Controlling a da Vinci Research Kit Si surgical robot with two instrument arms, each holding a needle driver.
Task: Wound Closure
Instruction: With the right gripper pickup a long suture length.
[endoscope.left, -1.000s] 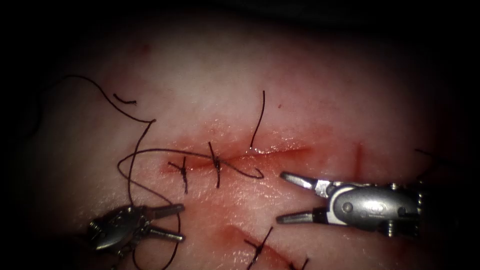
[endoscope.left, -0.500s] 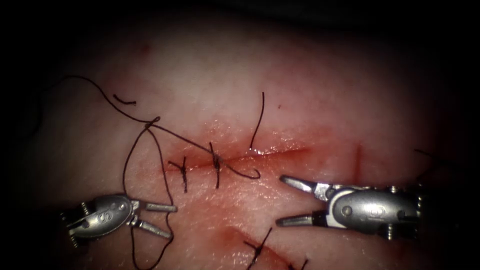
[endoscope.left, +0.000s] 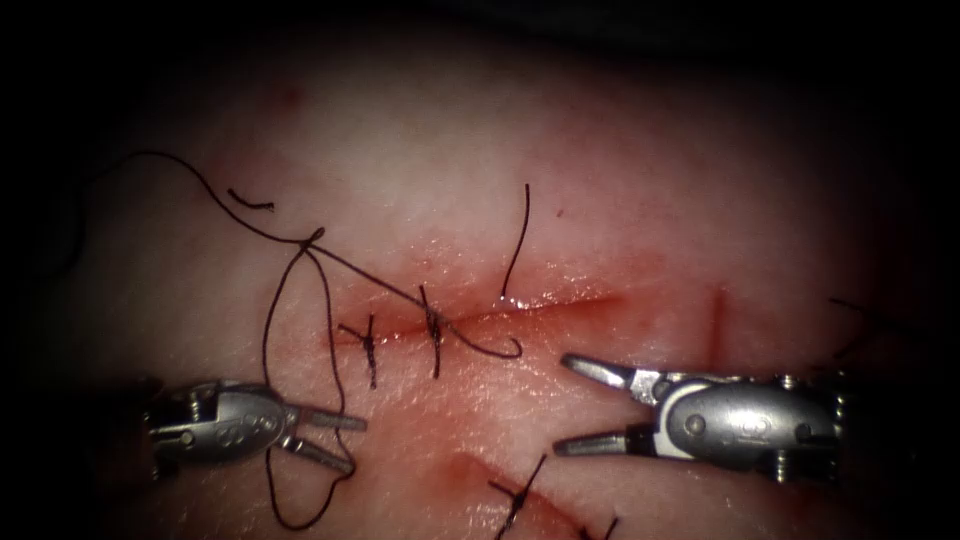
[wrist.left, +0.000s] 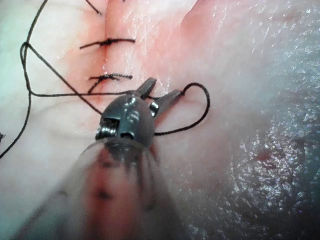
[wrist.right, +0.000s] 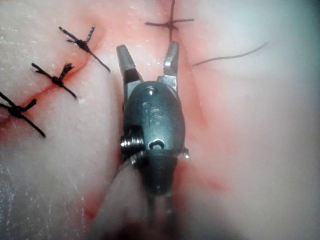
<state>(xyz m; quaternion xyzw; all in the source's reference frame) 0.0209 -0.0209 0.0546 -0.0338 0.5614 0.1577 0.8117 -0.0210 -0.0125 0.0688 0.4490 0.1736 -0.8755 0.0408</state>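
Plainly, both tools sit below the cut in the endoscope view and neither holds anything. The left arm's small steel hand (endoscope.left: 355, 445) (wrist.left: 164, 87) lies low on the left, its two jaws narrowly parted and pointing right. The long dark thread (endoscope.left: 265, 330) loops around it: one strand drops from a small twist up on the left, curves under the jaws and comes back up. In the left wrist view a strand reaches the jaws and a loop bulges just beyond their tips, but the jaws are not closed on it.

The right arm's steel hand (endoscope.left: 562, 402) (wrist.right: 147, 48) lies on the right with its jaws spread wide, tips pointing left, empty over the pale pink pork tissue (endoscope.left: 620, 200).

The horizontal red cut (endoscope.left: 570, 303) carries two dark tied stitches (endoscope.left: 432, 330) at its left end, with red fluid (endoscope.left: 600, 275) along its edges. From the twist the thread runs down to the second stitch and ends in a short hooked curve (endoscope.left: 505, 350) just right of it, below the cut; whether that curve is thread or needle I cannot tell. A single strand (endoscope.left: 518, 240) rises from the cut's middle. A short cut end of thread (endoscope.left: 250, 200) lies on the tissue up on the left.
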